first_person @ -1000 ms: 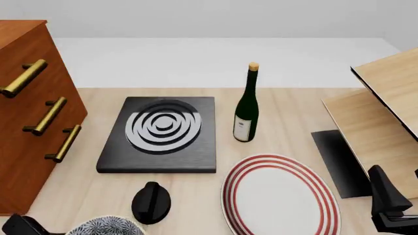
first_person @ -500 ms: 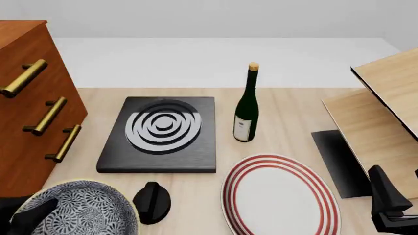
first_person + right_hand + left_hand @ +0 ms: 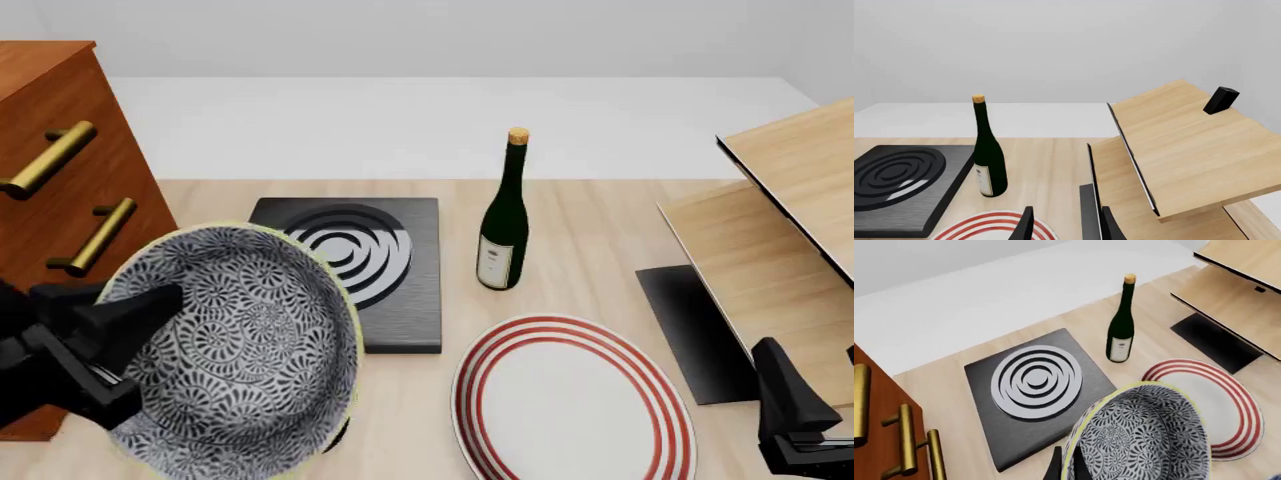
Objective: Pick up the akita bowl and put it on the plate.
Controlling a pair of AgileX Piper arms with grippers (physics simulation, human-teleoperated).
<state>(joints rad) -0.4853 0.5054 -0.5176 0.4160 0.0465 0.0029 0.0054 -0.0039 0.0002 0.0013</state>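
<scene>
Wooden table point(image 3: 587, 215) — plate point(image 3: 574, 405), black slab point(image 3: 400, 275), wine bottle point(image 3: 503, 220)

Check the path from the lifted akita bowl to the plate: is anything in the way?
Nothing visible. The akita bowl hangs in the left gripper, left of the plate; the wine bottle stands beyond, off the line.

Simulated home kitchen: stove slab point(image 3: 367, 270), wine bottle point(image 3: 503, 222), wooden drawer cabinet point(image 3: 60, 180), plate point(image 3: 574, 400)

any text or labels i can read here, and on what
Nothing here can be read.
Wine bottle: its white label carries faint marks, too small and blurred to read.
Bowl, held up by the left gripper: floral pattern only.
Plate: red rings only.
</scene>
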